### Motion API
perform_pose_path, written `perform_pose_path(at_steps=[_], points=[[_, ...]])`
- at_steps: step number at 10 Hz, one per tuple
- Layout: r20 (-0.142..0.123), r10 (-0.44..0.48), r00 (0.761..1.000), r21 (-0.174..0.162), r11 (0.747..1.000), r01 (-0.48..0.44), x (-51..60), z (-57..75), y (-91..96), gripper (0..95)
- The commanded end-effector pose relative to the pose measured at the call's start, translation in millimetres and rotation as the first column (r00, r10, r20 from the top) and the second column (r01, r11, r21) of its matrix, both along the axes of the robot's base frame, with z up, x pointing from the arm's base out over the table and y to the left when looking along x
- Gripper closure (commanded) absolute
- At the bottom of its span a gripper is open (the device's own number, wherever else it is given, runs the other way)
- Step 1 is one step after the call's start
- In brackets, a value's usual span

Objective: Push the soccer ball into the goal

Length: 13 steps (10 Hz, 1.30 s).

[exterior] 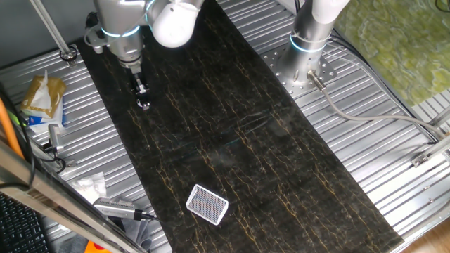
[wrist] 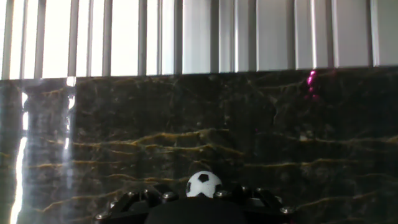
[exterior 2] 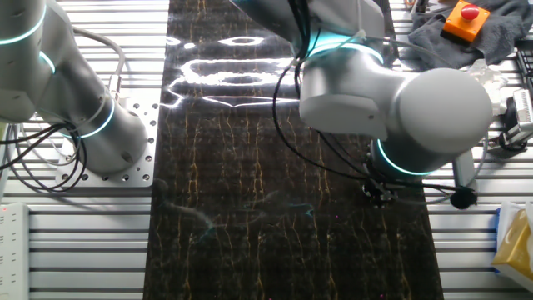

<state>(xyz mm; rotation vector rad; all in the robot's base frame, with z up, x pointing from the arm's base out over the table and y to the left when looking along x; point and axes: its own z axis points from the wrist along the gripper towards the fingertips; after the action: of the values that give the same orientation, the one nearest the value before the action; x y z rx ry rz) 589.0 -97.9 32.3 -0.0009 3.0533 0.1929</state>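
The soccer ball [wrist: 203, 184] is a tiny white ball with black patches. In the hand view it lies on the dark marble mat right against the front of my gripper [wrist: 198, 208]. In one fixed view my gripper [exterior: 143, 100] points down at the mat near its far left edge, fingers together and holding nothing, with the ball [exterior: 145, 105] a small pale speck at its tip. The goal [exterior: 207, 204], a white frame with dark netting, lies flat near the mat's front end, far from the ball. In the other fixed view my gripper [exterior 2: 379, 193] shows under the arm; the ball and goal are hidden there.
The dark marble mat [exterior: 239, 133] runs down a ribbed metal table. A second arm's base [exterior: 307, 42] stands on a plate at the mat's far right. Packets and tools [exterior: 42, 98] lie left of the mat. An orange box with a red button [exterior 2: 463, 18] sits on a grey cloth.
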Motion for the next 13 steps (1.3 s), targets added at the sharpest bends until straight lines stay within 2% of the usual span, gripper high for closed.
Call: perform_pose_path(at_steps=[1, 2, 3, 4, 5, 6, 7, 9, 11, 13], points=[[0.007, -0.028, 1.000, 0.002, 1.000, 0.028, 2.6, -3.9, 13.8, 38.0], [0.023, -0.055, 0.998, 0.006, 0.998, 0.055, 6.8, -4.7, 34.5, 38.0], [0.026, -0.074, 0.997, 0.012, 0.997, 0.074, 11.1, -2.9, 47.1, 38.0], [0.033, -0.083, 0.996, 0.027, 0.996, 0.083, 23.0, 4.0, 60.3, 38.0], [0.023, -0.090, 0.996, 0.054, 0.995, 0.089, 32.1, 14.5, 65.1, 38.0], [0.010, -0.096, 0.995, 0.062, 0.994, 0.095, 39.6, 26.2, 69.2, 38.0], [0.005, -0.096, 0.995, 0.058, 0.994, 0.096, 43.1, 32.4, 71.1, 38.0], [0.006, -0.093, 0.996, 0.044, 0.995, 0.093, 42.8, 31.8, 70.4, 38.0], [0.014, -0.057, 0.998, -0.014, 0.998, 0.057, 43.0, 31.9, 69.1, 38.0], [0.014, -0.037, 0.999, -0.043, 0.998, 0.037, 42.7, 30.6, 64.2, 38.0]])
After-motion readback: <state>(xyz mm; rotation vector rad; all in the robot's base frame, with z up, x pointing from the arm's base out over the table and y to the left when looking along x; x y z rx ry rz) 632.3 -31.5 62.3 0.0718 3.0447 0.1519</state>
